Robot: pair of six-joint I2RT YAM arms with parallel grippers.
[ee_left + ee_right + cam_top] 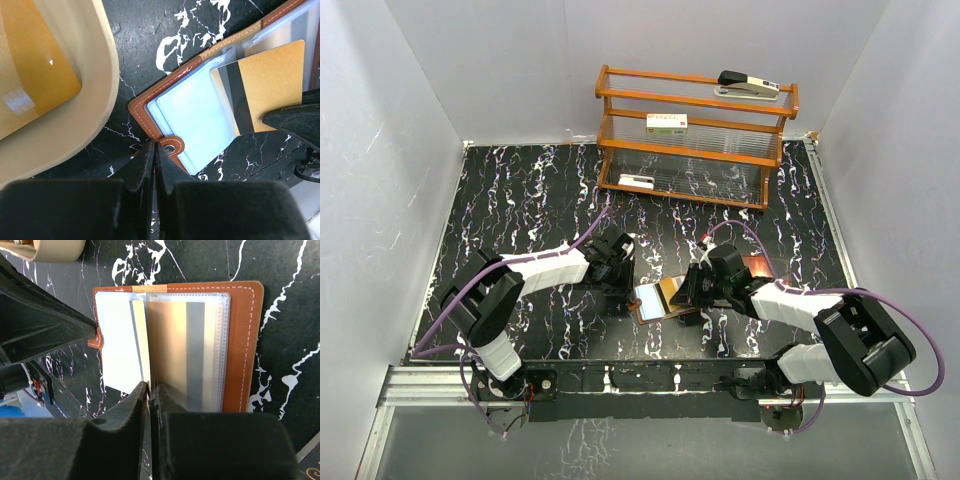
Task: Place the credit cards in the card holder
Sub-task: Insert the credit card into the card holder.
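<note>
From the top view, the black marbled surface (520,200) carries the card holder (655,300), which lies open near the front edge between the two arms. The left gripper (620,280) sits at its left edge and the right gripper (692,290) at its right side. A wooden rack (695,97) stands at the back with a stapler (748,85) on top and a white box (667,123) on a shelf. In the left wrist view, the left gripper is clenched with nothing between its fingers, and its tips are right at the card holder's round snap tab (175,145). A gold credit card (275,75) with a black stripe lies tilted over the bluish clear pockets, and a dark finger of the right gripper overlaps its lower corner. A tan tray (95,75) just beside the card holder holds a second credit card (35,65), also gold. In the right wrist view, the right gripper's jaws are pressed almost together on the striped card, seen nearly edge-on; another card shows hazily through a clear pocket. The left gripper's tip touches the tab.
</note>
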